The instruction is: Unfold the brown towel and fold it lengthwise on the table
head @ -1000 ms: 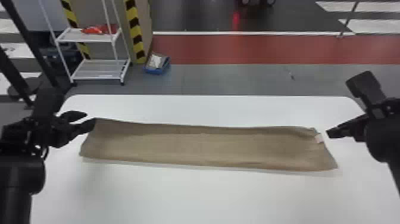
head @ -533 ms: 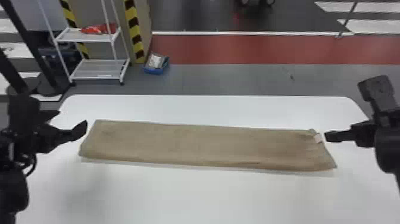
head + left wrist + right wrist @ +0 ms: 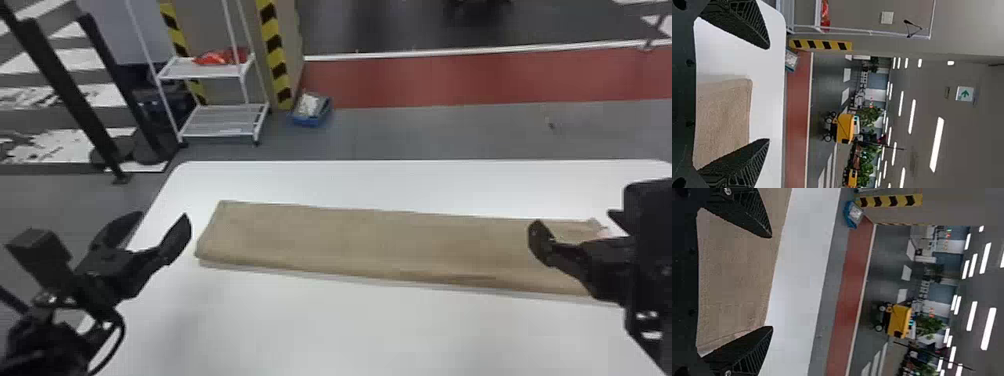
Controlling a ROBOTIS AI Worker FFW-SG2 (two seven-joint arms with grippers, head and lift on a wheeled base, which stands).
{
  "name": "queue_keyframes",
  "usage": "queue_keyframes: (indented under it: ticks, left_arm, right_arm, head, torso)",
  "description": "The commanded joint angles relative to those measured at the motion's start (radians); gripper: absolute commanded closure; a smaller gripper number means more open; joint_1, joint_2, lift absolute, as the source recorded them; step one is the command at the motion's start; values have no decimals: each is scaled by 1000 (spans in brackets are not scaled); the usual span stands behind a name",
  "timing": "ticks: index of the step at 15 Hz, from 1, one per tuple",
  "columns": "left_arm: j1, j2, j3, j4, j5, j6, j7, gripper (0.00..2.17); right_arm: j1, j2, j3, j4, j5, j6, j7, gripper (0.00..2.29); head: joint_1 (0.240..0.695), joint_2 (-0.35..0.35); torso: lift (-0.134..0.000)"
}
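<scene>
Towel: the brown towel [image 3: 350,240] is lying flat on the table [image 3: 300,325] as a long narrow strip; its long axis is running left to right, its right end slanting slightly toward the robot
Left gripper: the left gripper [image 3: 769,94] is hanging just beyond the towel's left end, fingers spread, pinching nothing; the towel is lying to its right
Right gripper: the right gripper [image 3: 772,282] is holding its fingers wide apart, empty, over the towel's right end in the head view; most of the strip is stretching away to its left
Nearer arm: the right one is seeming nearer; any last straightening is probably turning on that end, while the lengthwise fold is looking essentially done
Hidden: the right gripper is covering part of the right end, a pale patch [image 3: 604,232] peeking out beside it; the right arm is running out of the head view; finger height above the cloth is staying unclear
</scene>
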Motion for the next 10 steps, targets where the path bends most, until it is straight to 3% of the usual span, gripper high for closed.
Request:
queue_keyframes:
  ticks: [1,4,5,8,10]
  left_arm:
    - [89,-12,-1,-27,103,-16,34,33]
    - [178,-12,-6,-35,123,-102,34,33]
    - [198,-12,-6,-41,123,-105,40,33]
    - [254,-12,-27,-58,109,-194,109,33]
    - [290,-12,-53,-79,88,-197,184,33]
  right_arm:
    - [121,2,93,39,-12,-396,-76,53]
    - [286,2,173,91,-14,-764,-207,53]
    - [306,2,180,111,-17,-819,-219,53]
    - [306,2,179,135,-30,-794,-219,53]
    - [308,2,180,135,-30,-752,-217,53]
  head:
    - [695,186]
    - [695,267]
    - [695,291]
    - [695,350]
    - [695,350]
  torso:
    - [-117]
    - [-117]
    - [-117]
    - [-117]
    - [-117]
